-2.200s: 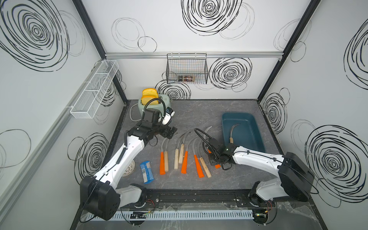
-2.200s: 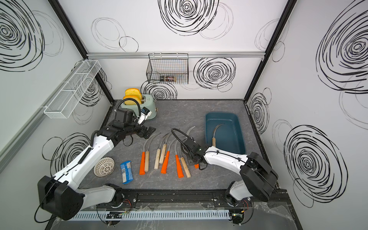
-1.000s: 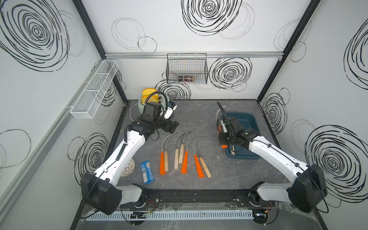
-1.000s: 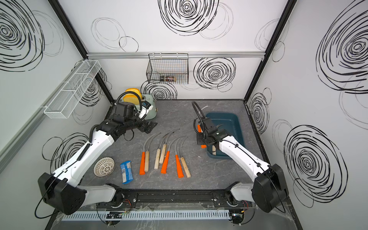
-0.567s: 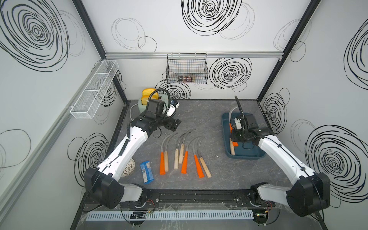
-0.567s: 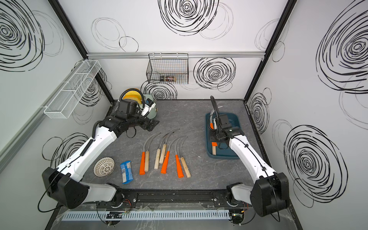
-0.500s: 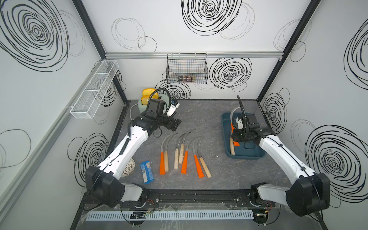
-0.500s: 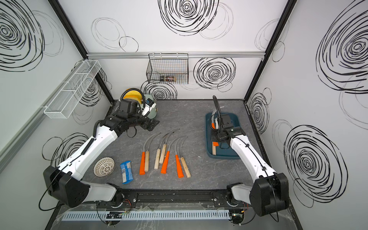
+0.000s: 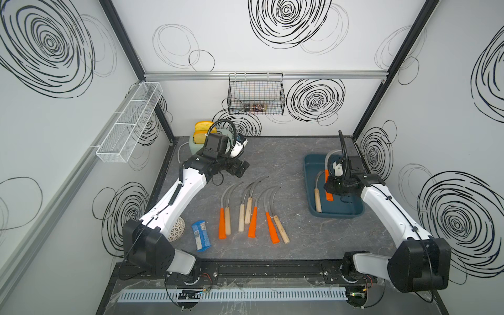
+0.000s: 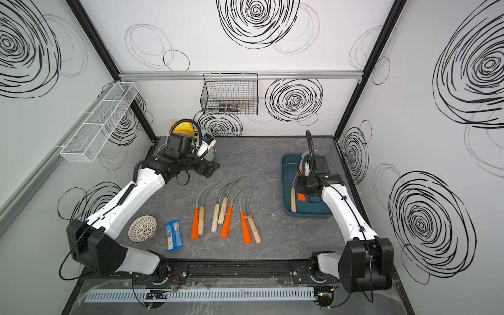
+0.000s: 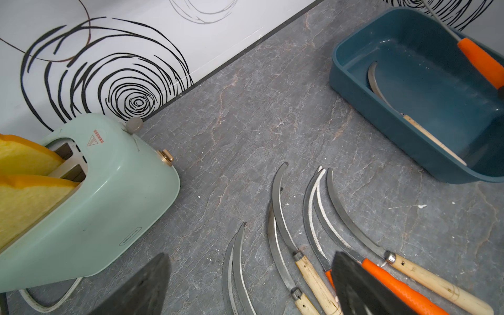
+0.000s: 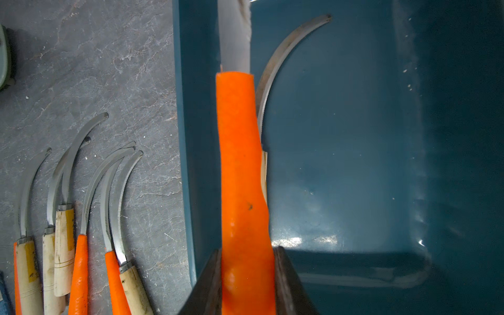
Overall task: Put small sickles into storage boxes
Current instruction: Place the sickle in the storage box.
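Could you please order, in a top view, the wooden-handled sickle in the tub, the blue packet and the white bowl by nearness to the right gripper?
1. The wooden-handled sickle, in the tub beside the right gripper.
2. The blue packet, on the table's front left.
3. The white bowl, just beyond the packet.

Looking into a robotics lab test cell, not a home. White panels [image 9: 245, 54] scribbled with black spirals are boxing in a grey stone-look tabletop [image 9: 286, 158]. Two white robot arms [image 9: 174, 201] are sitting on a black rail [image 9: 259, 270], with a mint toaster [image 11: 95, 204] and a wire basket [image 9: 256, 95] sitting inside.
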You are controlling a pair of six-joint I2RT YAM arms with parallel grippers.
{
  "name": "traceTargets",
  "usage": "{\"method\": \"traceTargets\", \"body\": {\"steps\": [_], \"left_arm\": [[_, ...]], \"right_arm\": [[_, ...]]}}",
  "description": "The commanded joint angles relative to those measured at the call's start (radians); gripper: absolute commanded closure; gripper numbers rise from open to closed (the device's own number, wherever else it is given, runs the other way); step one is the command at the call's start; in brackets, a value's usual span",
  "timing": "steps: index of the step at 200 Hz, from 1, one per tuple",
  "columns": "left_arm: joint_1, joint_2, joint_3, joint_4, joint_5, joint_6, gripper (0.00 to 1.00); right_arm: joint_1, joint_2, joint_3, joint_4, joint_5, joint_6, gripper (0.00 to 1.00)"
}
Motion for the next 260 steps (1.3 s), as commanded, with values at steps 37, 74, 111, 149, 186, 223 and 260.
{"method": "traceTargets", "body": {"steps": [37,74,111,149,186,223,260], "left_arm": [[0.039,0.012,0.037,0.044,0.056,0.011,0.04],[0.068,0.012,0.026,0.045,0.081,0.010,0.04],[0.092,0.024,0.031,0.042,0.098,0.009,0.04],[0.107,0.030,0.035,0.043,0.105,0.011,0.04],[0.117,0.027,0.032,0.037,0.106,0.017,0.04],[0.124,0.029,0.031,0.037,0.114,0.018,0.04],[0.126,0.038,0.036,0.041,0.116,0.018,0.04]], "right_arm": [[-0.029,0.044,-0.079,0.086,-0.031,0.046,0.97],[-0.042,0.072,-0.102,0.110,-0.031,0.054,0.97],[-0.052,0.104,-0.124,0.136,-0.020,0.055,0.96],[-0.061,0.153,-0.138,0.165,-0.036,0.052,0.96],[-0.063,0.202,-0.142,0.178,-0.036,0.034,0.96],[-0.061,0.223,-0.145,0.184,-0.033,0.026,0.95],[-0.062,0.261,-0.134,0.182,-0.033,0.014,0.94]]}}
